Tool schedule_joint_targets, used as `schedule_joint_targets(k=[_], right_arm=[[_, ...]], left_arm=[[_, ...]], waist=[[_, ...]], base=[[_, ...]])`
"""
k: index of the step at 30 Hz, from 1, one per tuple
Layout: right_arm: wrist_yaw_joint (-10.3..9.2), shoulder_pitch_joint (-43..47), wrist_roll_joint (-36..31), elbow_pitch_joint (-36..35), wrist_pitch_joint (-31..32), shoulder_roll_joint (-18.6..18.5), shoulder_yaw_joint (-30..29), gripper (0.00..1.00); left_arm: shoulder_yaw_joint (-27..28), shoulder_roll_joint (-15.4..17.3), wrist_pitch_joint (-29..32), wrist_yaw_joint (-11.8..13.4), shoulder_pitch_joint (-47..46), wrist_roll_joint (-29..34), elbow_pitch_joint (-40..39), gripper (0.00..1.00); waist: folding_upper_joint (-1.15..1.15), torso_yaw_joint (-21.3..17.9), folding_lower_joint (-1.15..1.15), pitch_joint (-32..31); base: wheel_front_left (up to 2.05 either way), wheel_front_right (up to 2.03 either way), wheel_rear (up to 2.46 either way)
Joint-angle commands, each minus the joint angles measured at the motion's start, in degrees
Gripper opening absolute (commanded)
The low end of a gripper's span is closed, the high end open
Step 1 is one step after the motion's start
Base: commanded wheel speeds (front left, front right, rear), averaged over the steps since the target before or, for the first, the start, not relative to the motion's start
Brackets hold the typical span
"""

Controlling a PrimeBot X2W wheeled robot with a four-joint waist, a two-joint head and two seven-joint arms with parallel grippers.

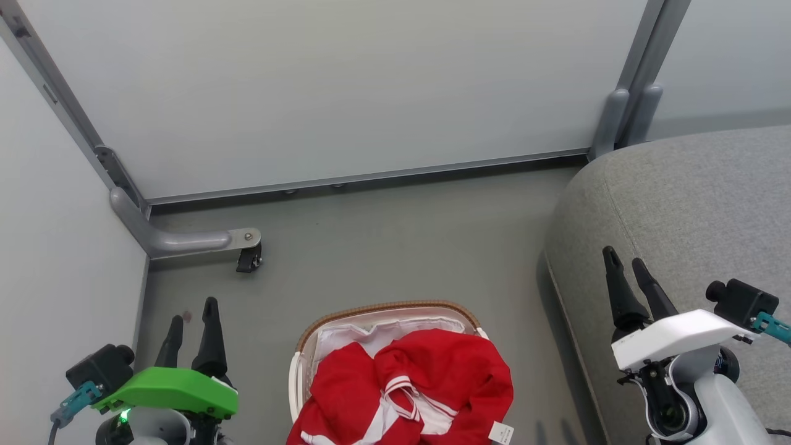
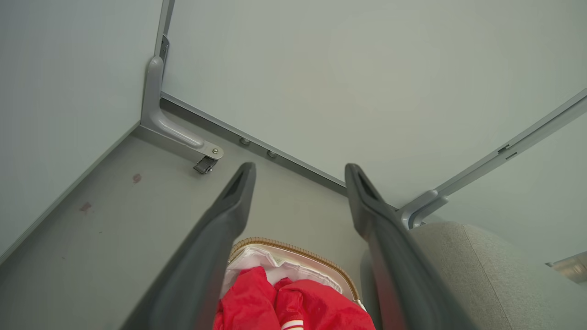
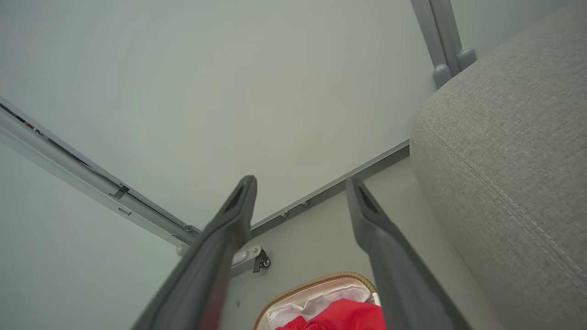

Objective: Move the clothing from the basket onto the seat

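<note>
Basket [image 1: 383, 307] sits on the grey floor [image 1: 395, 235]. Brown woven rim and white liner [image 1: 364, 337] show at its far end.

Clothing [image 1: 408, 386] is in the basket: a red bundle w/ white stripe trim, heaped above the rim and draped over the basket's right edge. Small white tag [image 1: 500, 432] hangs at the basket's near-right side.

Seat [image 1: 692, 204] is right of the basket, near it, w/ a strip of floor between. It's a grey fabric cushion w/ a rounded edge and a stitched seam.

L gripper [image 1: 193, 310] is left of the basket, apart from it, above the floor. Its fingers are spread w/ an empty gap. In the left wrist cam, the basket's far rim and red fabric sit low in that gap.

R gripper [image 1: 623, 256] is right of the basket, above the seat's edge nearest the basket, well apart from the clothing. Its fingers are spread too, holding nothing. In the right wrist cam, the basket's far end shows low between them.

Beyond the basket are pale wall panels [image 1: 346, 86] in a grey frame. Far-left of the basket, a grey bracket foot [image 1: 185, 240] has a black caster [image 1: 248, 258] at its tip.
</note>
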Motion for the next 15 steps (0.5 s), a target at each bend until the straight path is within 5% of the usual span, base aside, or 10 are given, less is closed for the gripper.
schedule_joint_targets(k=[1,15], right_arm=[[0.02,-1.0,-2.0,-0.5,-0.7,0.0,-0.3,1.00],[0.03,1.8,-11.9,-0.3,-2.9,1.6,-1.0,1.00]], left_arm=[[-0.1,0.4,-0.7,0.3,-1.4,2.1,-0.3,1.00],[0.1,-0.6,-3.0,0.9,1.0,10.1,0.4,1.00]], waist=[[0.00,0.0,0.00,0.0],[0.00,-0.2,0.00,-0.2]], base=[[0.00,0.00,0.00],[0.00,0.00,0.00]])
